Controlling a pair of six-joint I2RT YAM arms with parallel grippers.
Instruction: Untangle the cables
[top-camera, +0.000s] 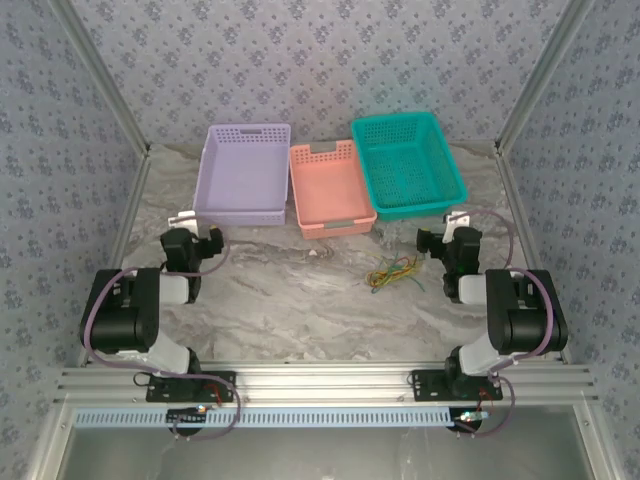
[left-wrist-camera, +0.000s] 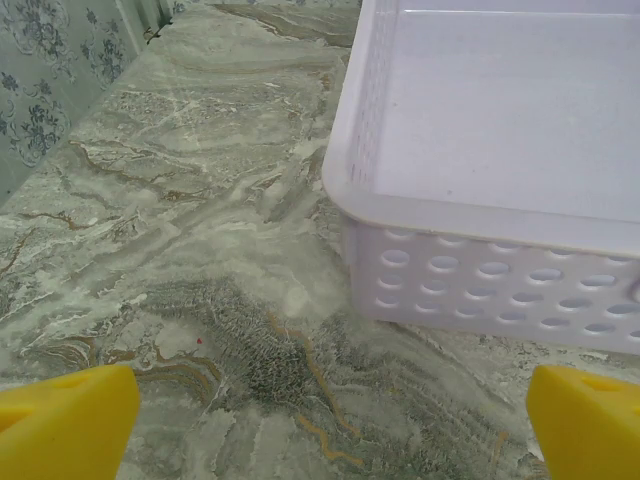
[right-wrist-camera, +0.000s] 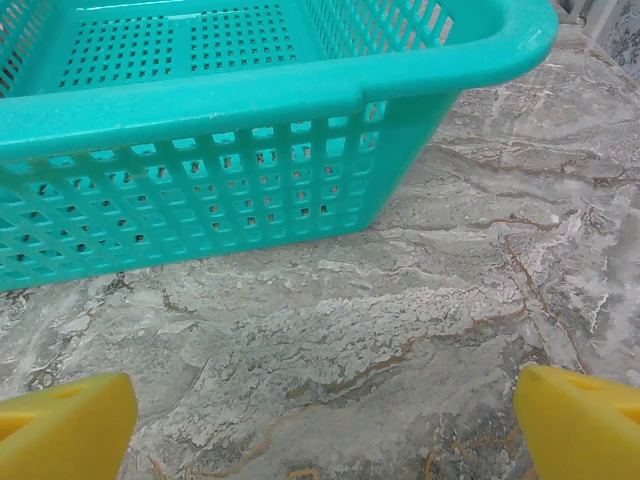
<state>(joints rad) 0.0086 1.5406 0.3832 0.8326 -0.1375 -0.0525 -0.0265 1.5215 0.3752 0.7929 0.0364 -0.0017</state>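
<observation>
Cables (top-camera: 394, 270), a small tangled bundle of thin flexible wires in yellow, green and red, are seen lying on the grey marbled table (top-camera: 300, 300), on the near side of the salmon-pink rectangular plastic basket (top-camera: 330, 190) and a little to its right, apart from its wall. A lavender perforated plastic basket (top-camera: 245, 172) is set just beside the salmon-pink basket on its left, and a teal lattice-walled plastic basket (top-camera: 408, 165) just beside it on its right. The left gripper (top-camera: 192, 228) is held nearer than and left of the salmon-pink basket, before the lavender basket's front wall; in the left wrist view its yellow fingertips (left-wrist-camera: 62, 420) are spread wide with nothing between them. The right gripper (top-camera: 452, 228) is held nearer than and right of the salmon-pink basket; in the right wrist view its yellow fingertips (right-wrist-camera: 60, 425) are likewise spread apart, the teal basket's wall lying beyond them.
</observation>
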